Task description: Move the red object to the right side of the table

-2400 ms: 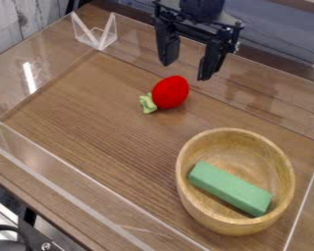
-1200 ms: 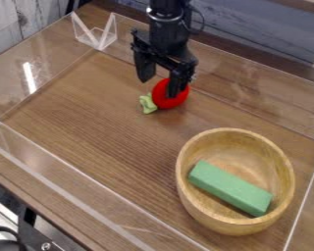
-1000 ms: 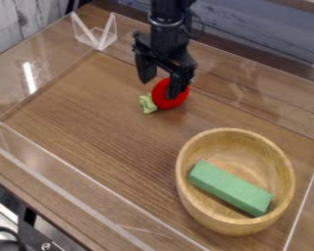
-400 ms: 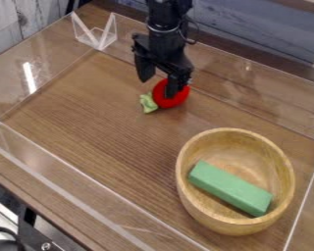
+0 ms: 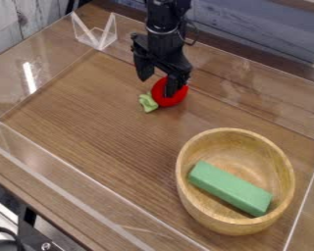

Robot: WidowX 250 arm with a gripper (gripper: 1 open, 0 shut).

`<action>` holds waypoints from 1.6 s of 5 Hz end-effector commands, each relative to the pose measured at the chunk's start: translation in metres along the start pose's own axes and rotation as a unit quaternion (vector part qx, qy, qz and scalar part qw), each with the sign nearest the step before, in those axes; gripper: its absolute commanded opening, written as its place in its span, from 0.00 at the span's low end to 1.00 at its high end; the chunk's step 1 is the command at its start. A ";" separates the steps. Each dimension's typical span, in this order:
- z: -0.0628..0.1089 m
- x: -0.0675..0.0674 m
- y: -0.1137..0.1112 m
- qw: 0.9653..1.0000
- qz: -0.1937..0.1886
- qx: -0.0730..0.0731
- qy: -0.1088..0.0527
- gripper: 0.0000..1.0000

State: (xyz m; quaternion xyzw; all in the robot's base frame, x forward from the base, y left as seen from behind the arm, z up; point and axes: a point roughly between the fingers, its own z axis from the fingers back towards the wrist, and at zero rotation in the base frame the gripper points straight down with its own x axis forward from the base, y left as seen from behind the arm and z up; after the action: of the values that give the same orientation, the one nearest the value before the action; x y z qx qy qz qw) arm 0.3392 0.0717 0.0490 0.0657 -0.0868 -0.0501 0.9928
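Because the rounded red toy fruit [image 5: 168, 95] lies loose on the table [image 5: 81, 118] just above the frame's centre, closing off-centre could squirt it sideways (toward the wooden bowl [image 5: 199, 196] at lower right), with the open-jawed gripper [image 5: 164, 80] pointing steeply down, straddling it.

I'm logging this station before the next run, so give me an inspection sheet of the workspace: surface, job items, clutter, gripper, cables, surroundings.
Surface: brown wood-grain table, low clear acrylic walls.
Job's things: red object upper centre, green stem pointing left, not yet on the right side.
Clutter: wooden bowl lower right, holding a green block.
Gripper: gripper open, pointing down over the red object, fingers straddling it; contact cannot be told.
Cables: black cord at the lower-left corner, another along the arm near the wrist.
Surroundings: grey planked wall behind.
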 end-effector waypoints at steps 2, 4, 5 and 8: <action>0.010 0.006 0.007 1.000 0.014 0.009 -0.025 1.00; 0.010 0.011 0.009 0.999 0.021 0.009 -0.032 1.00; 0.010 0.013 0.010 0.999 0.024 0.010 -0.036 1.00; 0.011 0.015 0.012 0.998 0.033 0.013 -0.044 1.00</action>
State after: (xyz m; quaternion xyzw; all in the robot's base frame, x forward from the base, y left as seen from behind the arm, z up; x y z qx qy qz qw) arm 0.3440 0.0725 0.0479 0.0657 -0.1055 -0.0316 0.9917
